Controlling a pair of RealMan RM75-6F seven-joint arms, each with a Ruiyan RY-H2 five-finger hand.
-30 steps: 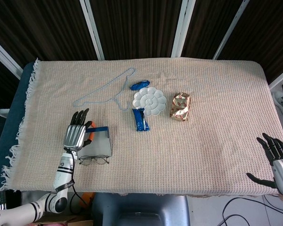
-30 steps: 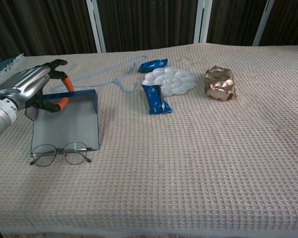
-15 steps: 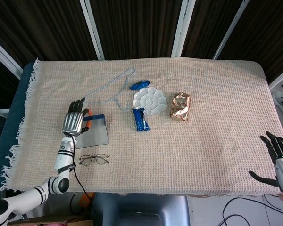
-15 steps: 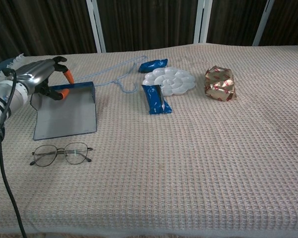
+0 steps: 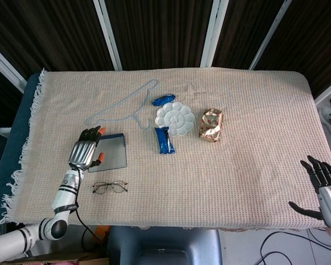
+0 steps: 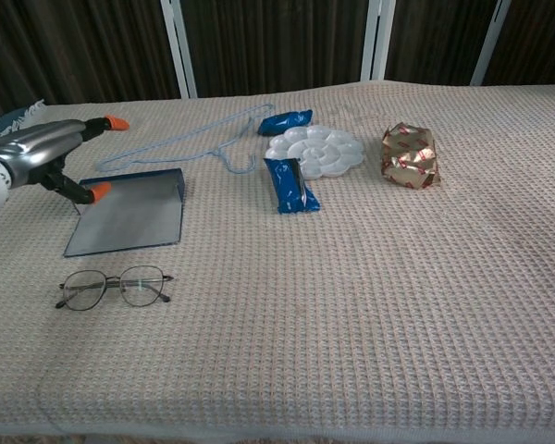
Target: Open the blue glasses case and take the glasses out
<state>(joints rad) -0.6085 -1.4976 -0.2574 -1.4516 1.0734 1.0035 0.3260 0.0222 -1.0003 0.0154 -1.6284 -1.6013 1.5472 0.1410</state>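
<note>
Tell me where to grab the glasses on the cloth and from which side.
Probably best to pinch the glasses at the bridge between the lenses, coming straight down from above. They lie flat on the cloth, apart from the case, with thin wire rims, so the bridge looks like the sturdiest central spot. The left hand is nearest.

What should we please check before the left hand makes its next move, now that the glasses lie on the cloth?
1. Glasses out of the case: ok, they lie on the cloth, apart from it, on the near side.
2. Glasses free to grasp: ok, nothing lies on or touches them.
3. Left hand empty: ok, fingers apart and holding nothing, at the case's left edge.
4. Case state: cannot tell for sure; it lies flat, grey side up.
5. Right hand out of the way: ok, open at the table's right near corner.
6. Neighbours clear: ok, hanger and blue packet lie apart from the glasses.
</note>
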